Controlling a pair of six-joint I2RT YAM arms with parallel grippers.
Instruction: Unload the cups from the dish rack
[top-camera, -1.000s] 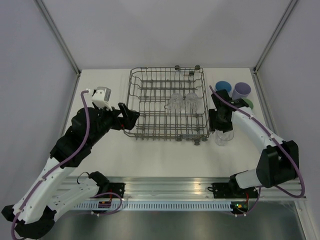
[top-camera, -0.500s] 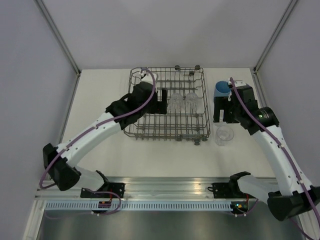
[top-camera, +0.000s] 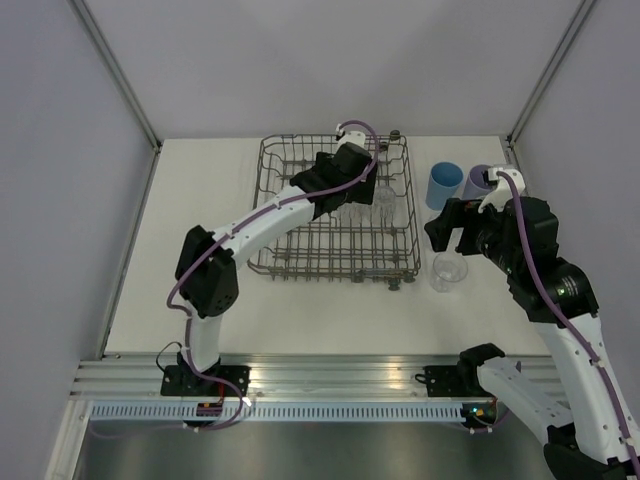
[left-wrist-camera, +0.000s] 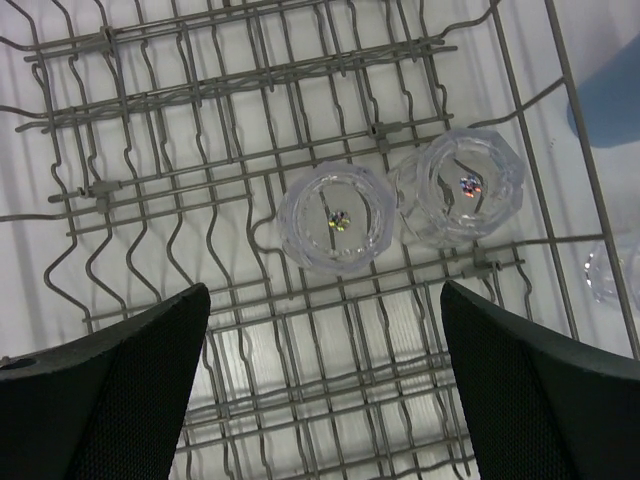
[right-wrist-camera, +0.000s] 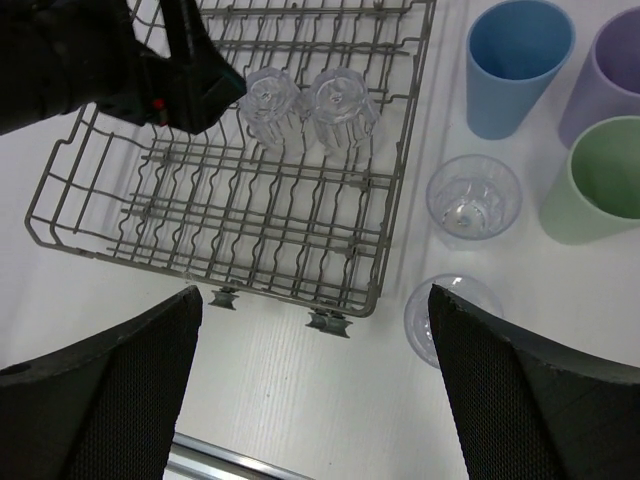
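Wire dish rack (right-wrist-camera: 250, 232), cups (right-wrist-camera: 272, 100) near right edge

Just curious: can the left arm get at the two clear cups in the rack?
Probably yes. The left gripper hangs open right above the two clear cups, which stand side by side in the dish rack with nothing covering them.
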